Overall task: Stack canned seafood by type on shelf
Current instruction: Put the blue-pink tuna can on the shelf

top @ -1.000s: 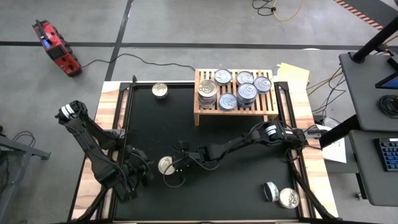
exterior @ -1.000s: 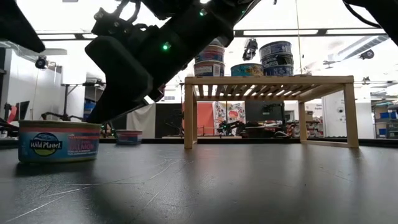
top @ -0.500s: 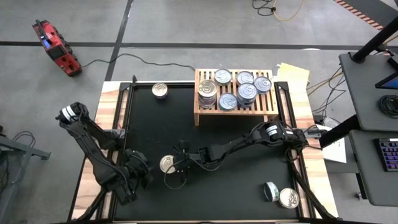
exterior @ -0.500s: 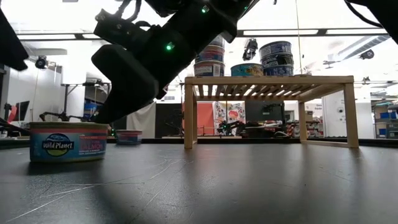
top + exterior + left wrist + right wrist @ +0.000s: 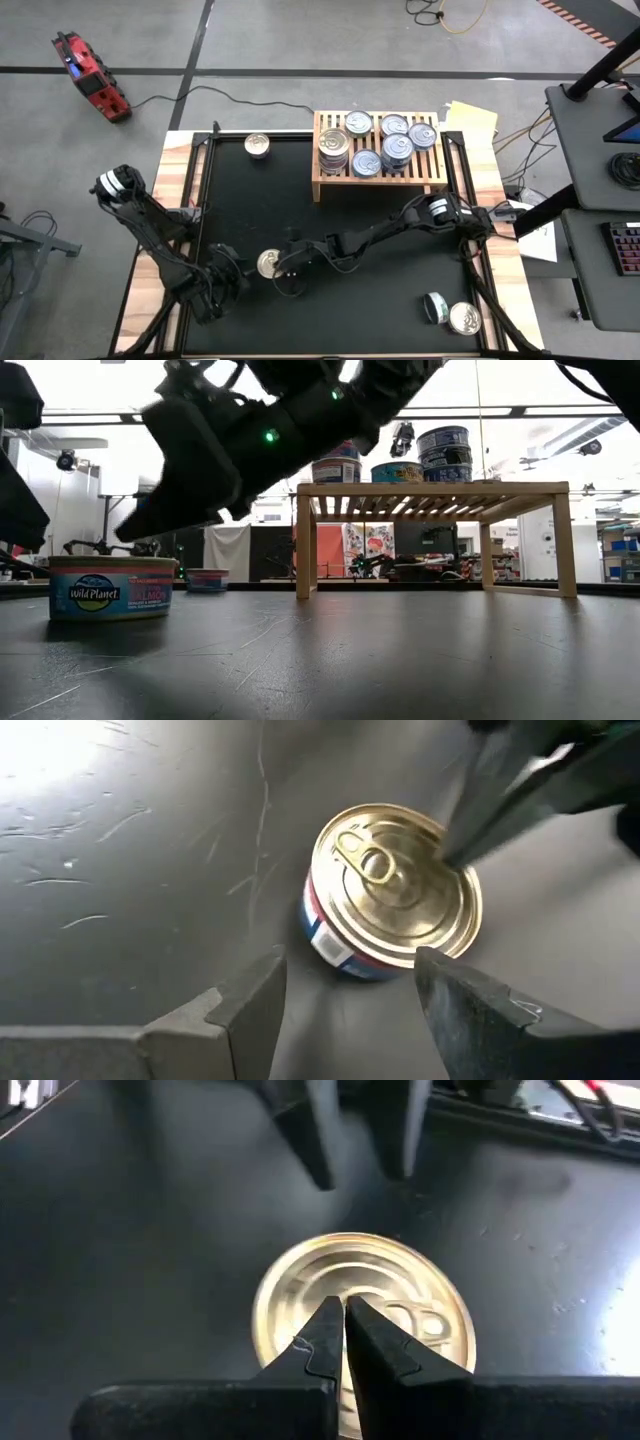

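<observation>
A flat tin of canned seafood (image 5: 267,263) with a gold lid and a red and blue label (image 5: 112,588) stands upright on the black mat (image 5: 250,200), near the front left. My left gripper (image 5: 345,990) is open just short of this tin; its fingers reach toward it without touching. My right gripper (image 5: 338,1330) is shut, with its tips over the tin's lid (image 5: 395,890). The wooden shelf (image 5: 322,182) at the far right carries several stacked tins (image 5: 380,145). My right gripper's shut fingertips (image 5: 455,845) come slanting down from the table's right over the lid near its rim (image 5: 440,870). The low view shows them a little above the tin's top. I cannot tell whether they touch it.
One loose tin (image 5: 258,146) stands at the mat's far edge, left of the shelf. Two more tins (image 5: 450,313) lie at the near right corner. The mat between the shelf and the grippers is bare.
My left gripper has come down toward the mat beside the tin. The tin has slid a little toward the table's right and stays upright. My right gripper has tipped closer to level, its tips rising slightly over the lid.
</observation>
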`<action>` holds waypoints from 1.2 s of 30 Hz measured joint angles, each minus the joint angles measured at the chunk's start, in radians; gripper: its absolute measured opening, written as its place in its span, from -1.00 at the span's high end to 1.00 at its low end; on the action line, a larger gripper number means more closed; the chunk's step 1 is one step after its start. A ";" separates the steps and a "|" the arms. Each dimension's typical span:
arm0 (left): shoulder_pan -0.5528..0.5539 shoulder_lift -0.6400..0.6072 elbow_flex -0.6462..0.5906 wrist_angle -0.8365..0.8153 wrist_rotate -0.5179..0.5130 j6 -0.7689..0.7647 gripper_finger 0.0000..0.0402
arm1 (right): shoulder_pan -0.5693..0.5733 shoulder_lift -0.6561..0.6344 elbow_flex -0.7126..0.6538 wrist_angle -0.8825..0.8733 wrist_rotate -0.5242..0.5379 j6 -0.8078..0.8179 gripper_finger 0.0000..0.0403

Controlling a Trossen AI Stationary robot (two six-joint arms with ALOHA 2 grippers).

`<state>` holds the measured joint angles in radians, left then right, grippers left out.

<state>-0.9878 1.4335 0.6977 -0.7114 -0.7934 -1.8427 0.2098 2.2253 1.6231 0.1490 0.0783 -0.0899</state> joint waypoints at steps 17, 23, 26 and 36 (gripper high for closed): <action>0.004 -0.007 -0.153 0.254 -0.107 -0.204 -0.08 | 0.012 -0.004 -0.164 0.192 0.047 0.076 0.96; 0.005 -0.007 -0.153 0.263 -0.116 -0.265 -0.23 | 0.025 -0.004 -0.184 0.217 0.087 0.071 0.95; 0.006 -0.007 -0.145 0.266 -0.123 -0.264 -0.27 | 0.028 -0.004 -0.186 0.217 0.087 0.064 0.95; 0.009 -0.007 -0.137 0.281 -0.124 -0.332 -0.28 | 0.036 -0.004 -0.238 0.311 0.086 0.044 0.95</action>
<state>-0.9783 1.4265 0.5602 -0.4305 -0.9176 -2.1750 0.2462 2.2215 1.3846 0.4596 0.1648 -0.0460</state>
